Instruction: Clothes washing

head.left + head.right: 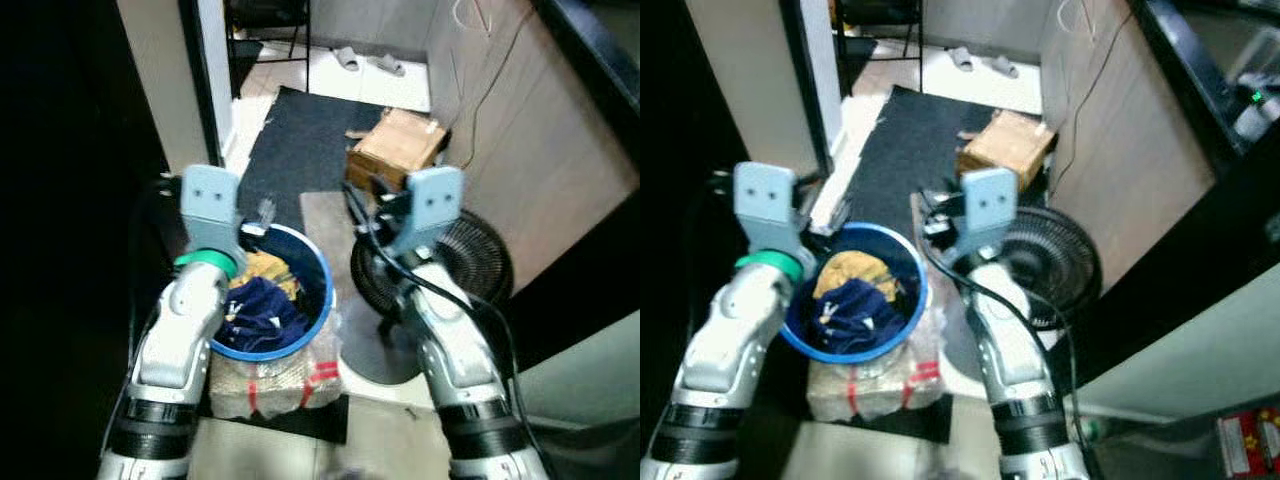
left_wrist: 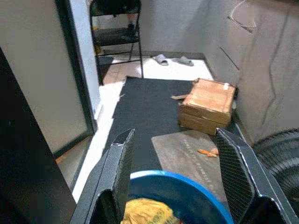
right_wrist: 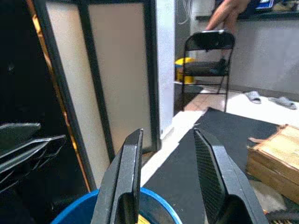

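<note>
- A round blue plastic laundry basket (image 1: pixel 318 300) stood nearest the robot, resting on top of a clear-wrapped block bound with red tape (image 1: pixel 275 385), which showed under the basket's near rim.
- Inside the basket lay a heap of clothes: a dark navy garment (image 1: pixel 262 312) toward the near side and a yellow-ochre garment (image 1: pixel 268 266) toward the far side.
- The left gripper (image 2: pixel 175 175) hung just above the basket's far left rim, its two long black fingers (image 2: pixel 120 163) set wide apart and holding nothing; the blue rim and a bit of the yellow cloth showed between them in the left wrist view.
- The right gripper (image 3: pixel 166 172) was held up beside the basket's right rim, its fingers likewise spread with nothing between them.
- Just right of the basket a round black electric fan (image 1: pixel 470 262) stood on the floor, with a flat grey mat (image 2: pixel 191 151) beside it.
- Beyond these a dark charcoal floor mat (image 1: pixel 300 140) stretched away from the robot, with a brown cardboard box (image 1: pixel 398 147) on its right edge against a pale wooden cabinet wall (image 1: pixel 530 130).
- Farther off, a pair of grey slippers (image 1: pixel 365 62) lay on the light tiled floor (image 1: pixel 330 80).
- A black folding chair (image 2: pixel 116 23) stood at the far end, and part of a person's legs (image 3: pixel 224 14) showed above it in the right wrist view.
</note>
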Motion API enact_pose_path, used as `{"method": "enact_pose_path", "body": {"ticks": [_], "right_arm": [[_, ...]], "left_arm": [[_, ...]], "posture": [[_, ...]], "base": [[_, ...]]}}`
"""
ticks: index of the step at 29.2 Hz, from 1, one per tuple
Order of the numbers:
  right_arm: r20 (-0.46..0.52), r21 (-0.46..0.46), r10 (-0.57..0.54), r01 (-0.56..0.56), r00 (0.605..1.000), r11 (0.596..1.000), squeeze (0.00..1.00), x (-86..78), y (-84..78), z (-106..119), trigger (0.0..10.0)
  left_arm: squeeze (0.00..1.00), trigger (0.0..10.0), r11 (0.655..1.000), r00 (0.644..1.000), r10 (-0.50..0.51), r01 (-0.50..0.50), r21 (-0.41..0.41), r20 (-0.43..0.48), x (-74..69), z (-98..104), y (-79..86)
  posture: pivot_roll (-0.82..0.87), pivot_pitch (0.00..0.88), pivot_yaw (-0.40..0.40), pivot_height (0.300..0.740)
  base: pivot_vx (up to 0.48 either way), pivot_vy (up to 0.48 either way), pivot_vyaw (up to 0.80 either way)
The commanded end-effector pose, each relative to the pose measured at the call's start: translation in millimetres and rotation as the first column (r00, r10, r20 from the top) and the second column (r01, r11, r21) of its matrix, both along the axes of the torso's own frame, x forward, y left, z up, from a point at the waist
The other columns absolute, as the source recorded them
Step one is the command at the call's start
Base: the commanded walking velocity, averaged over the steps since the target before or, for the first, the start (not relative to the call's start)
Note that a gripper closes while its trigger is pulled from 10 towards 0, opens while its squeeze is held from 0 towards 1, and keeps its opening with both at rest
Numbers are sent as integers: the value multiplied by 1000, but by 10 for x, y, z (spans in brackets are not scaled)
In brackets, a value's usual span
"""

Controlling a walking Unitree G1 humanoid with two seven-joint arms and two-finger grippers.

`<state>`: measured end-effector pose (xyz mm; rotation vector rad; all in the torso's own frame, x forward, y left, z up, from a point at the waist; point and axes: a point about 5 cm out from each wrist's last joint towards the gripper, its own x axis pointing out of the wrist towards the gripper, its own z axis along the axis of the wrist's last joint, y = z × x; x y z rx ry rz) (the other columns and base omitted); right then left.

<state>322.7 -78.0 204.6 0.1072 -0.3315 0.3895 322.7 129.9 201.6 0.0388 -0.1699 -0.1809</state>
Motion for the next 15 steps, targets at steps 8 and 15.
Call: {"method": "enact_pose_path", "body": {"ticks": [8,15], "right_arm": [[-10,-6,-33,33,999,999,0,13,-93,-35,10000],[-9,-8,-31,31,999,999,0,14,-94,-32,10000]], "left_arm": [[0,10000,1000,999,-23,23,11,-28,4,-57,-73],[0,10000,1000,999,-24,24,9,-27,7,-56,-74]], "posture": [[35,59,-4,740],[35,60,-4,740]], "base": [[0,0,0],[0,0,0]]}}
